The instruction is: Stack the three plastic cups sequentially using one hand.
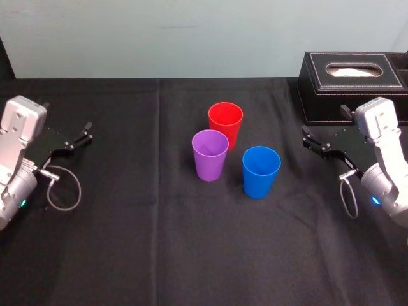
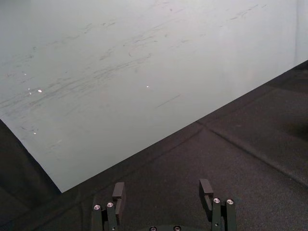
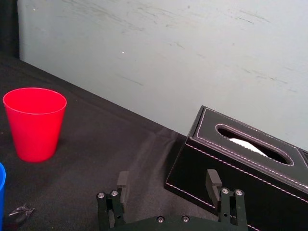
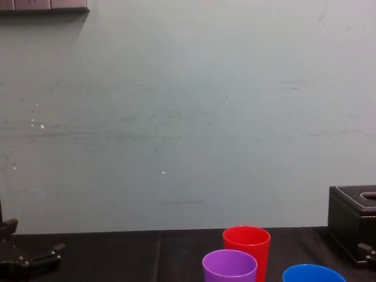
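Your left gripper (image 1: 81, 136) rests far left, jaws apart. Purple cup (image 1: 210, 155), red cup (image 1: 225, 124) and blue cup (image 1: 261, 171) stand upright, clustered centrally. Your right gripper (image 1: 307, 138), also spread, is nearest blue: pinch its rim, lift straight, and lower it squarely into purple.

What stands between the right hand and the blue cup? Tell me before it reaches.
Nothing visible. The right hand, open at the table's right side, faces the blue cup with only black cloth between them. The black box sits farther back than the hand, off that line. The left hand is parked at far left.
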